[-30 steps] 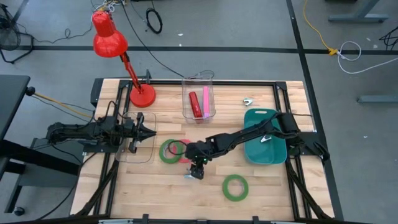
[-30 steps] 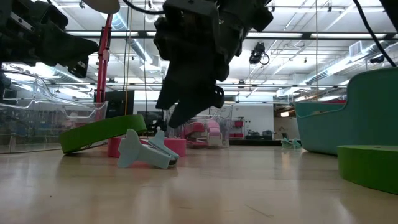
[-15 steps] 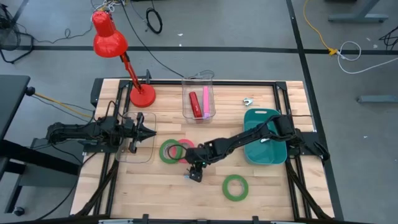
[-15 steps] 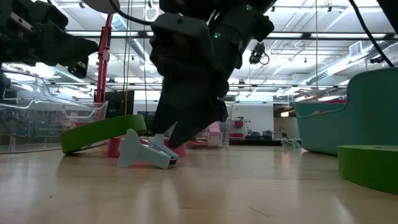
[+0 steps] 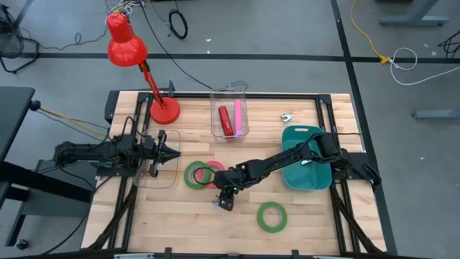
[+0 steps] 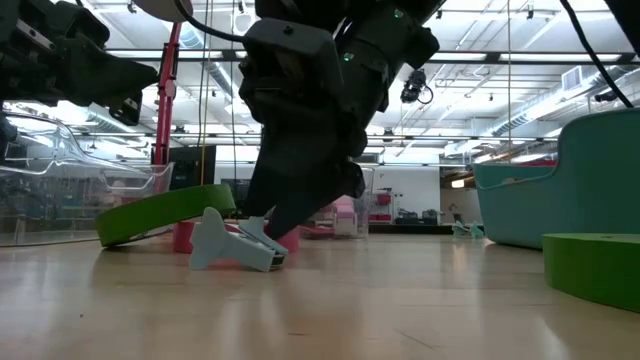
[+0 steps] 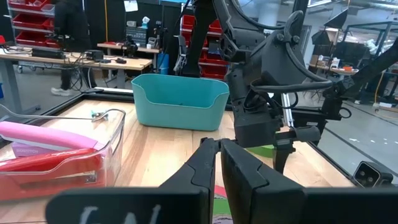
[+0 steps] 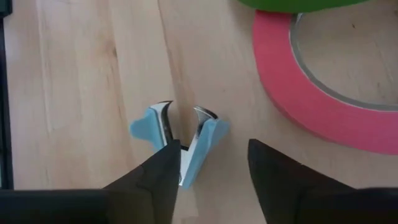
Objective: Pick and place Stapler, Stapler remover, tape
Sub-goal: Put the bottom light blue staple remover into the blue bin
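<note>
Pale-blue plastic staple remover (image 8: 179, 151) lay on the wooden table (image 5: 316, 216), the right gripper (image 8: 208, 177) poised over it, jaws part-open, straddling it, gripping nothing yet. Left gripper (image 7: 219, 163) waited shut beside the clear bin (image 5: 230, 115), which held red and pink staplers. Pink-red tape ring (image 8: 323, 106) and two green rings (image 5: 272, 216) lay unplaced; most remained. Teal tub (image 5: 307, 180) was near, open board around.

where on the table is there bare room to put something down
Bare wood lies along the near edge, between the lone green tape ring and the table's left corner, and between the red lamp base and the clear bin. It is crowded mid-table, around the right claw and stacked rings.
</note>
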Motion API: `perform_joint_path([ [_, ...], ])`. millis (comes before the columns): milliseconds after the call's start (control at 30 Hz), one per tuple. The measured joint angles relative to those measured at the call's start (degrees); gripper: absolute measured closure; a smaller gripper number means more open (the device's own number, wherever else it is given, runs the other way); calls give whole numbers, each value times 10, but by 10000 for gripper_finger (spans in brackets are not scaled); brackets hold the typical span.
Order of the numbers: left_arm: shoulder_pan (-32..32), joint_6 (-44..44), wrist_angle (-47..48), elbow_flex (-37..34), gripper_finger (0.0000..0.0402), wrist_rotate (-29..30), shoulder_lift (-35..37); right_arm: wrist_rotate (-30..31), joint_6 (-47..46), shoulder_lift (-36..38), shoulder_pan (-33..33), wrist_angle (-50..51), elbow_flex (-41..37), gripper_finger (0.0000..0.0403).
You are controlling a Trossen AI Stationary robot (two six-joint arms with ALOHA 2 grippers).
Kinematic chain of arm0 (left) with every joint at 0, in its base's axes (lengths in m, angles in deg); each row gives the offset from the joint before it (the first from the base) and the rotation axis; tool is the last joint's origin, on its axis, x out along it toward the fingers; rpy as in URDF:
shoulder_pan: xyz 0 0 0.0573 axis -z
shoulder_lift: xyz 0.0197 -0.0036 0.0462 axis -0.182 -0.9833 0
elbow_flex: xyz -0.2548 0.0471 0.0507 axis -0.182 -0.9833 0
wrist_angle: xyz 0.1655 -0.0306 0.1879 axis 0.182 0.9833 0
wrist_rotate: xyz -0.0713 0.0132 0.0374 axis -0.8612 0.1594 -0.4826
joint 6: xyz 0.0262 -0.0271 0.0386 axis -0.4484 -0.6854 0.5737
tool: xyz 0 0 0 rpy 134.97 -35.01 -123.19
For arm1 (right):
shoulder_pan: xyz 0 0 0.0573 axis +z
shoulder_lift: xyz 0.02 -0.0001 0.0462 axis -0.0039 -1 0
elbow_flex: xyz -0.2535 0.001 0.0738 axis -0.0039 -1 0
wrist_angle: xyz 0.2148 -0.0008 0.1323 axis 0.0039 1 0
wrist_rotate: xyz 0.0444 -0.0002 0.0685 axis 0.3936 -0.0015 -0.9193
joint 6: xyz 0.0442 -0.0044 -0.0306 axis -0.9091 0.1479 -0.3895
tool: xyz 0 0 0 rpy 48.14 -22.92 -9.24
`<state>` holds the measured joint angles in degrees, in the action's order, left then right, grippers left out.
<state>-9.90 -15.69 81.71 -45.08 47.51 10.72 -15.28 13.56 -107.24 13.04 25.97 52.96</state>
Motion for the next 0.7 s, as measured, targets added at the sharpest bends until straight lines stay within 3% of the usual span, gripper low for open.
perform_joint_path([
  [567, 0, 0, 0, 0, 371, 0, 0, -11, 0, 0, 0, -14, 0, 392],
  [700, 0, 0, 0, 0, 371, 0, 0, -16, 0, 0, 0, -14, 0, 397],
])
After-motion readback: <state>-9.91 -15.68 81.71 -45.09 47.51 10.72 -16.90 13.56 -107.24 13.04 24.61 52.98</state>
